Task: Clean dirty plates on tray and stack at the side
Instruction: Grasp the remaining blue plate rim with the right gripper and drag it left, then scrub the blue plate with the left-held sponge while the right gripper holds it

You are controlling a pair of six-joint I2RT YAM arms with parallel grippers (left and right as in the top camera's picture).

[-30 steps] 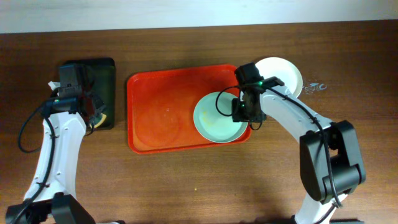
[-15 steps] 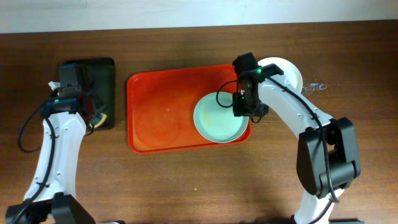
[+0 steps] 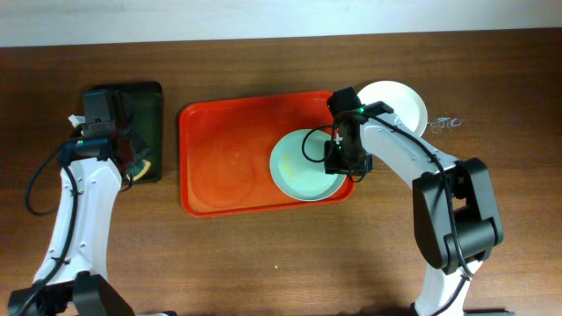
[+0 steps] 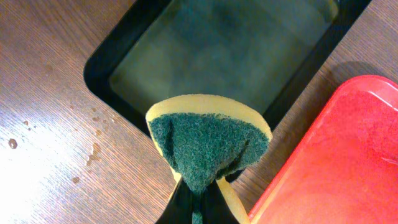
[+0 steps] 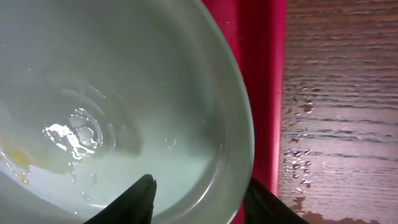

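A pale mint-blue plate [image 3: 299,167] with a faint yellowish smear lies at the right end of the red-orange tray [image 3: 219,158]. My right gripper [image 3: 338,162] is open, its jaws straddling the plate's right rim, one finger inside and one outside. In the right wrist view the wet plate [image 5: 124,93] fills the frame beside the tray rim [image 5: 270,93], with the gripper [image 5: 199,193] at the bottom. A white-cream plate [image 3: 399,101] rests on the table right of the tray. No third plate shows separately. My left gripper [image 4: 199,199] is shut on a yellow-green sponge [image 4: 208,140].
A black tray [image 3: 145,101] holding water sits left of the red tray; the left gripper [image 3: 132,162] hovers at its near edge. Water drops lie on the wood right of the red tray [image 5: 298,155]. A small clear object [image 3: 445,124] lies beside the white plate.
The right gripper has shifted slightly left and down over the plate's rim, and the mint plate has slid a little left. The left arm has not moved.
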